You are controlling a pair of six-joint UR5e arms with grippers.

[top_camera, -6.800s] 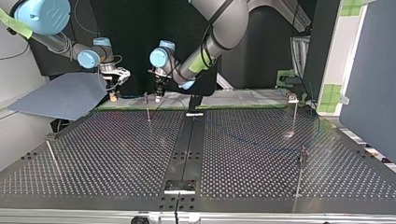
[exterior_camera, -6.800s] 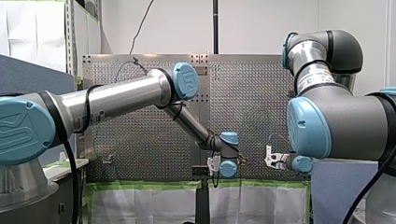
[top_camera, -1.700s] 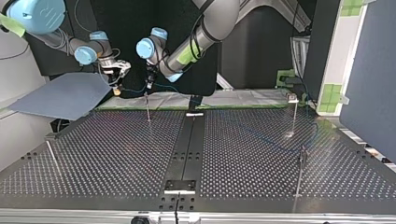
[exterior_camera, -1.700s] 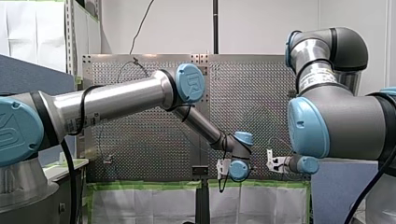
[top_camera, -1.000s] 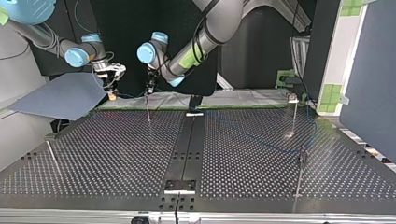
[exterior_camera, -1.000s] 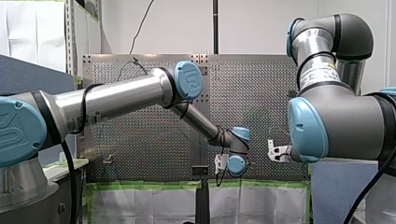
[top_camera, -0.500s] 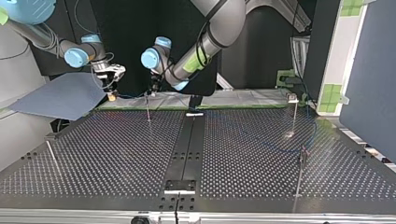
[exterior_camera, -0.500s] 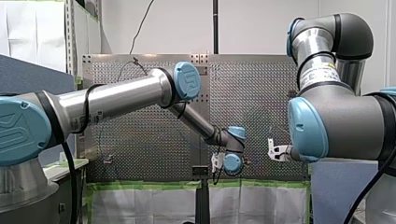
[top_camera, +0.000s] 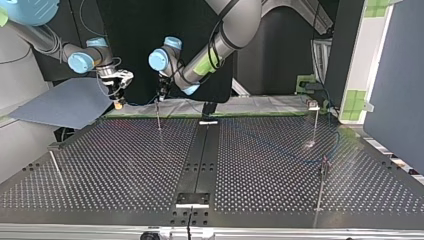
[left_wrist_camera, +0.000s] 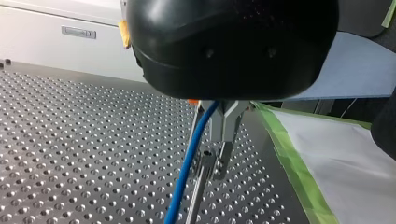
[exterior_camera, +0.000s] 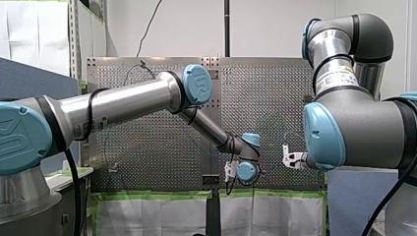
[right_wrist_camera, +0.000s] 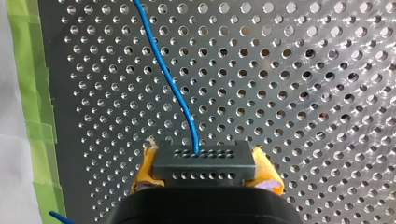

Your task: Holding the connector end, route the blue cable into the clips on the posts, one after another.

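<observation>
Two arms, two grippers, one blue cable (right_wrist_camera: 173,91), one black connector (right_wrist_camera: 204,161).

Right gripper (right_wrist_camera: 204,164): closed on the connector, with two yellow pads (right_wrist_camera: 145,168), one against each end of the block. The cable leaves the middle of the connector's face and runs away over the perforated table (top_camera: 125,165). In the top view this gripper hangs off the table's far edge at the view's left, above a blue-grey sheet (top_camera: 65,102).

Left gripper (top_camera: 161,96): two metal fingers (left_wrist_camera: 225,126) drawn close together, the cable passing between them and dropping out below. Cannot tell whether it is pinched tight or only loosely enclosed.

Four posts (top_camera: 158,116) (top_camera: 315,125) (top_camera: 321,187) (top_camera: 56,169) counted in the top view. The first stands directly under the left gripper. Two are at the view's right. The fourth leans at the view's left edge. In the left wrist view the cable runs just beside the top of the first post; cannot tell whether it sits in the clip.

The cable spans the short gap between the two grippers. Green tape (right_wrist_camera: 32,93) lines the table's edge.
</observation>
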